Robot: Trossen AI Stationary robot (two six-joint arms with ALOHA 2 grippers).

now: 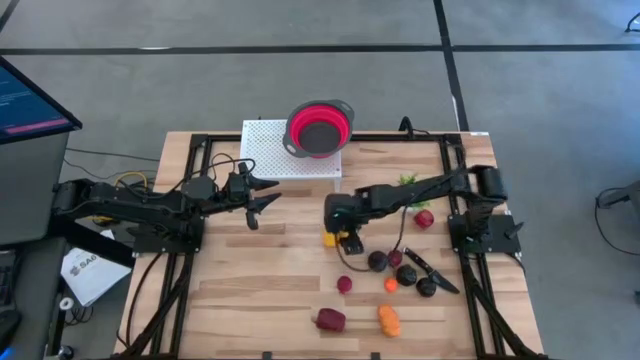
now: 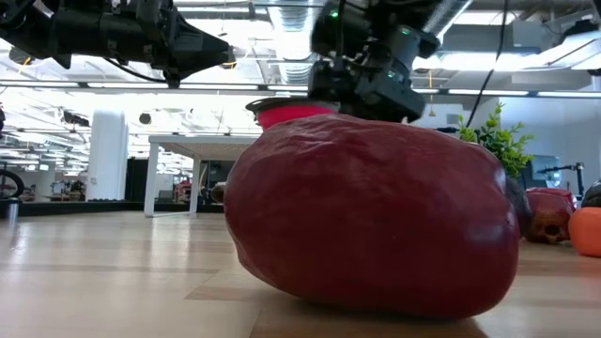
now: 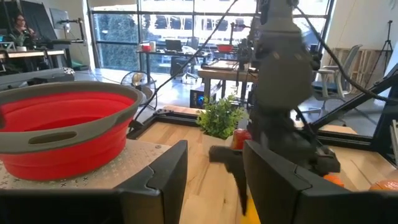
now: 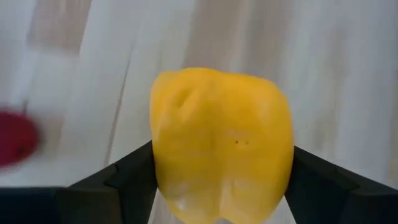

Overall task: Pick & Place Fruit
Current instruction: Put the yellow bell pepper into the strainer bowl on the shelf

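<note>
My right gripper [image 1: 340, 237] is over the table's middle, shut on a yellow toy pepper [image 4: 221, 143], also seen in the high view [image 1: 329, 240]. The other fruit lies on the wood to the near right: a red piece [image 1: 424, 218], maroon pieces [image 1: 377, 261], near-black ones [image 1: 427, 287], a small orange one [image 1: 390, 285], a large maroon one [image 1: 331, 320] and an orange one [image 1: 388, 320]. The large maroon piece [image 2: 376, 216] fills the low view. My left gripper [image 1: 265, 200] hangs open left of centre, touching nothing. My right gripper pinches the yellow pepper between its two fingers [image 4: 124, 180], one on each of its opposite sides [image 4: 163, 168]. The fingers come from above, pointing down at the wood. The pepper is clear of the table.
A red collapsible colander [image 1: 320, 127] sits on a white perforated board [image 1: 265, 150] at the far edge. A small green plant [image 1: 408, 182] stands under the right arm. A black-handled knife [image 1: 430, 268] lies among the fruit. Bare wood [image 1: 270, 280] spreads to the near left.
</note>
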